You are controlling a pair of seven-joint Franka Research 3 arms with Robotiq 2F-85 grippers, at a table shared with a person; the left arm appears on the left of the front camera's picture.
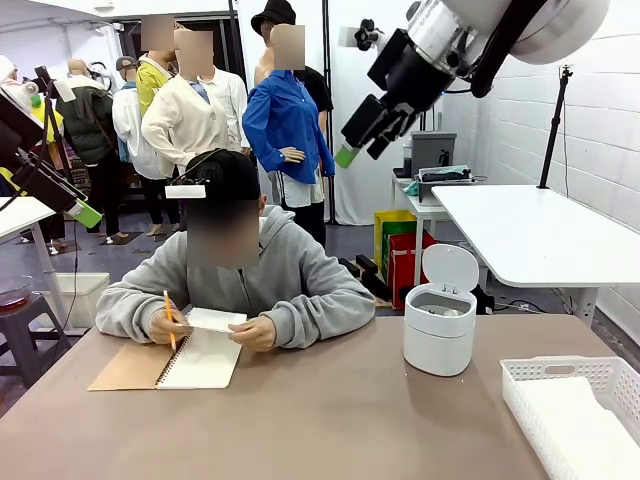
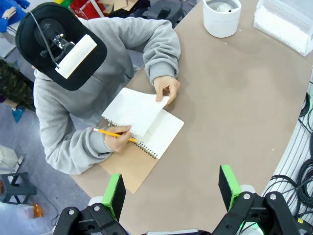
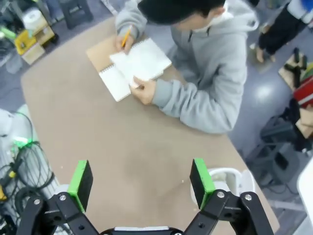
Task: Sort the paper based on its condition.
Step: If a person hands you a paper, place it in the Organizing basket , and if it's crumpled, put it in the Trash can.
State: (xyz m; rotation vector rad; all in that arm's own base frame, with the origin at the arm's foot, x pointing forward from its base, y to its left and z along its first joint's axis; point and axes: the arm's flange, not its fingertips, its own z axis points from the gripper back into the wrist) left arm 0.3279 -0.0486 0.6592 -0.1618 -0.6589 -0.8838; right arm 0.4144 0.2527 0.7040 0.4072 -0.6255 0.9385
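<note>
**Brown table shared with a seated person, both robot arms raised above it**

Seen from the left wrist, the left gripper (image 2: 171,188) hangs high over the near side of the table (image 2: 234,112) with its green pads spread wide and nothing between them. The right gripper (image 3: 141,182) is likewise spread wide and empty, looking down from above the far side; in the front view it sits up in the air, well clear of the tabletop.

Below both of them, a person in a grey hooded top and black cap leans over a spiral-bound notebook (image 2: 164,134) that lies open on its brown cover. The person's right hand (image 2: 115,141) holds a yellow pencil (image 2: 110,132) at the spiral. The person's left hand (image 2: 165,88) grips one corner of the paper (image 2: 132,110), a plain white sheet lifted above the open page.

Farther along the table stands a small white bin (image 1: 438,335) with its lid tipped up. A white lattice basket (image 1: 560,368) sits at the robot's right corner, with flat white sheets inside.
</note>
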